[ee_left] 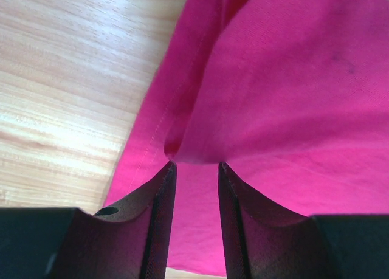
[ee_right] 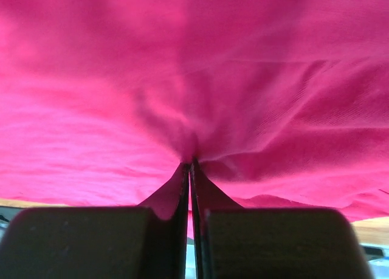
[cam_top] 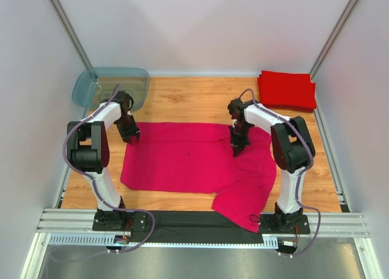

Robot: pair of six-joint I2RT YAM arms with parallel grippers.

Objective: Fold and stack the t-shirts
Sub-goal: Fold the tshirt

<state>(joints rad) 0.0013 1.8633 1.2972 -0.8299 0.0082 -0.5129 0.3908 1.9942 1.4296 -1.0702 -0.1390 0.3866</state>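
A magenta-pink t-shirt lies spread across the middle of the wooden table, with one sleeve trailing toward the front right. My left gripper is at its back left corner. In the left wrist view the left gripper has its jaws apart, and a raised fold of the shirt sits right at the fingertips. My right gripper is down on the shirt's back right part. Seen from the right wrist, that gripper is shut on a pinch of the cloth, which puckers around it.
A folded red t-shirt lies at the back right corner. A translucent blue-grey tub stands at the back left, just behind my left arm. Bare wood shows left of the shirt's edge. White walls close in three sides.
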